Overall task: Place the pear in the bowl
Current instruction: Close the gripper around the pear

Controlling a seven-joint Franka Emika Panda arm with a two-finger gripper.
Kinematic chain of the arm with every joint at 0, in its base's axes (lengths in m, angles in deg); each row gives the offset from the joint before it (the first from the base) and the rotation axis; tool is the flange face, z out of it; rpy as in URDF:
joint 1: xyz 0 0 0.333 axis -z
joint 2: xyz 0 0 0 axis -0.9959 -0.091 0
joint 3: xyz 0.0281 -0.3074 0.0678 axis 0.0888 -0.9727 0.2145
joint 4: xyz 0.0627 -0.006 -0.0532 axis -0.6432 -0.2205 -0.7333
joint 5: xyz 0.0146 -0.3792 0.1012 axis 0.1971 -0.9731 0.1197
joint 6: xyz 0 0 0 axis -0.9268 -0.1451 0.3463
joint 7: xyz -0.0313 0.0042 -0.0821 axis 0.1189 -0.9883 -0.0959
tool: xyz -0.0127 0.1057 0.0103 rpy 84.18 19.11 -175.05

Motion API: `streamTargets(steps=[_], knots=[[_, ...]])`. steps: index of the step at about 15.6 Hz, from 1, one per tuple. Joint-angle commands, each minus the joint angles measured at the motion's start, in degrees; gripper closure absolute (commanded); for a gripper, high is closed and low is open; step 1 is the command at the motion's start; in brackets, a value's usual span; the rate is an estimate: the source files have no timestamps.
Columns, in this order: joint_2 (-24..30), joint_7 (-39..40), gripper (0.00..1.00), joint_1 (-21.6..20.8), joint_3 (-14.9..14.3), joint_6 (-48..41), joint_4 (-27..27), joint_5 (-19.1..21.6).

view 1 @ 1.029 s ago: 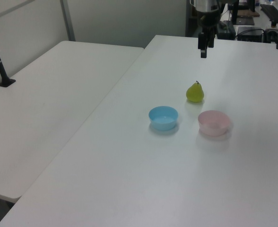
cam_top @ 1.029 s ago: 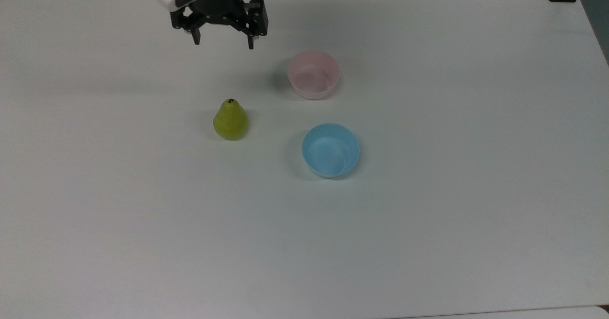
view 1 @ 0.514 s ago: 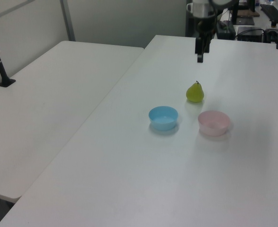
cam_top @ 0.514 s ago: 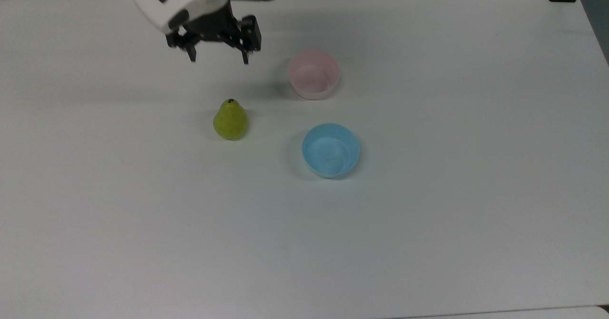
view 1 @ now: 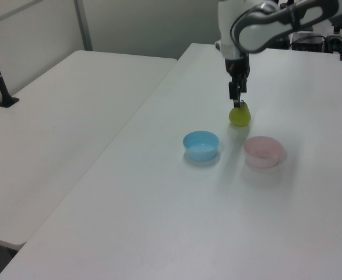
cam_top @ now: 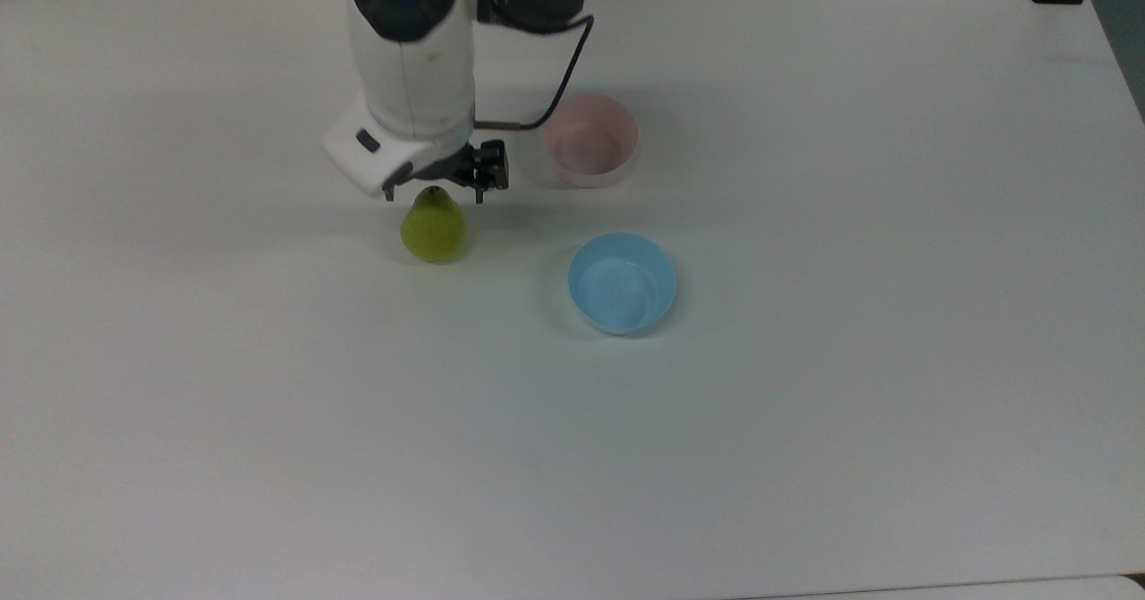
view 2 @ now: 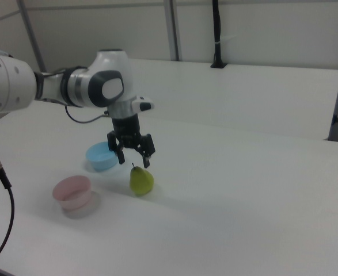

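- Pincer: mine, upper centre-left of the top view, hanging directly above the pear. Fingers spread wide, gripping nothing; in the right view one fingertip sits to either side of the stem, just above the fruit.
- Pear: yellow-green, upright on the table, stem pointing up. Left of centre in the top view; centre-left in the right view; upper right in the left view, partly behind my fingers.
- Pink bowl: the target. To the right of the pear and a little higher in the frame in the top view, apart from it; nothing inside.
- Blue bowl: not wanted. Right of and below the pear in the top view, near the pink one but not touching it.
- Step in hand: getting down around the pear, by my reckoning. Task barely begun; nothing is lifted.
- Doing it well: stay centred over the stem, drop straight until the fingers flank the wide lower body rather than the narrow neck, then close gently. The skin looks smooth and rounded, so a high grip could squeeze it out; an off-centre descent could tip it.
- After the lift: raise it above the pink rim before crossing.
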Motion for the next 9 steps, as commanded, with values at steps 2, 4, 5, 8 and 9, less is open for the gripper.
streamTargets(steps=[2,4,5,8,9], knots=[[-4.4,1.3,0.0,-2.2,-1.7,3.8,0.0,-2.3],[-5.0,1.3,0.0,-2.2,-1.7,4.7,-0.1,-3.8],[-5.2,1.3,0.0,-2.2,-1.7,5.2,-0.2,-4.1],[-5.6,1.3,0.38,-2.3,-1.7,5.2,-0.3,-4.5],[-5.5,1.3,0.49,-2.3,-1.7,5.2,-0.3,-4.6]])
